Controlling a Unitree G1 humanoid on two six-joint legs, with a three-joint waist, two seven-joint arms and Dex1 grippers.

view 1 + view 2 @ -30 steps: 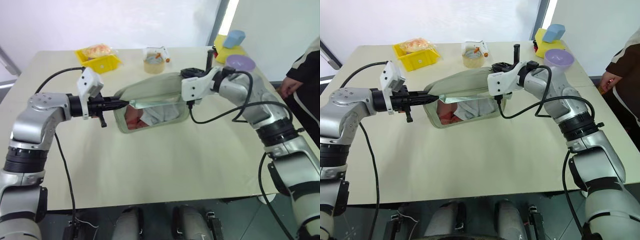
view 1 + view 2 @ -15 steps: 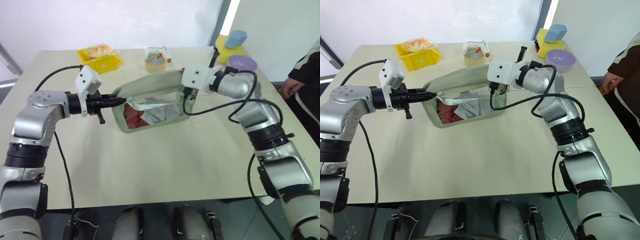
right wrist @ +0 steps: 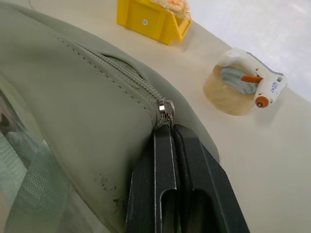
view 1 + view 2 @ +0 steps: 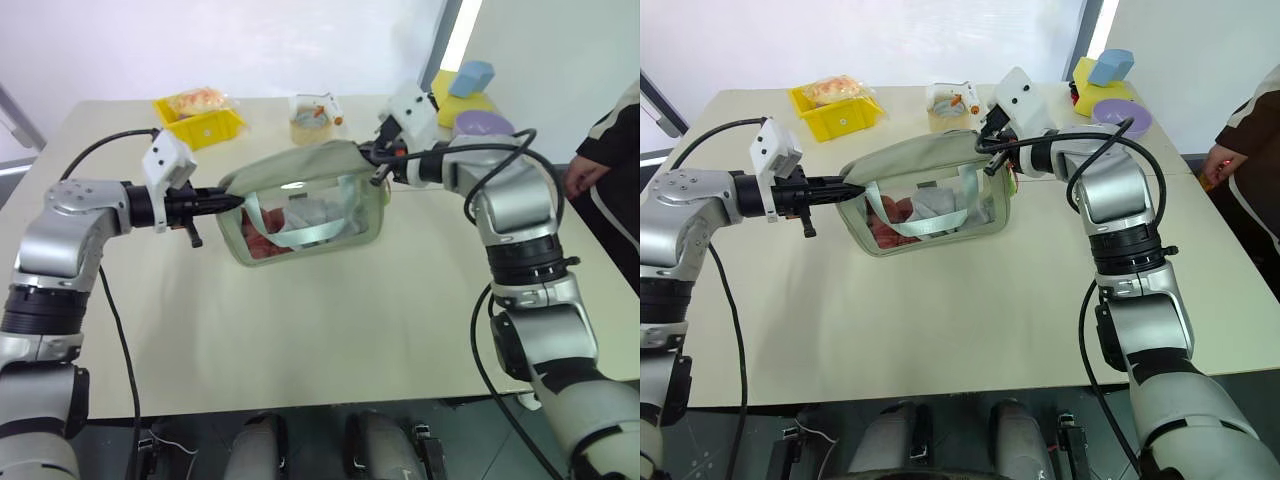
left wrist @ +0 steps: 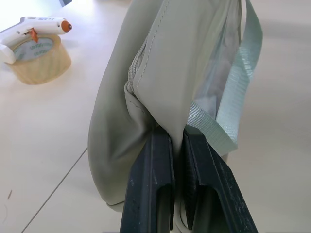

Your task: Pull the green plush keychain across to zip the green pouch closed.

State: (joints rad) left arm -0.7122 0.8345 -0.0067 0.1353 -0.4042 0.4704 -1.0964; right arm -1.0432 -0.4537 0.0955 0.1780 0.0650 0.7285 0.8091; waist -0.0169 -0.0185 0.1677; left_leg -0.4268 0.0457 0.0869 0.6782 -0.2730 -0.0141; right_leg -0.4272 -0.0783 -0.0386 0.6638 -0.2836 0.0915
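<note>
Here | left hand pinching green pouch | right hand pressed together at slider

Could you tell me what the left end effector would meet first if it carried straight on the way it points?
Probably the green pouch itself: the left end effector is already shut on its end fabric, pointing along its length.

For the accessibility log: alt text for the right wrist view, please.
The right gripper, shut, sits at the metal zipper slider at the end of the green pouch. Behind on the table: a yellow bin and a tape roll.
</note>
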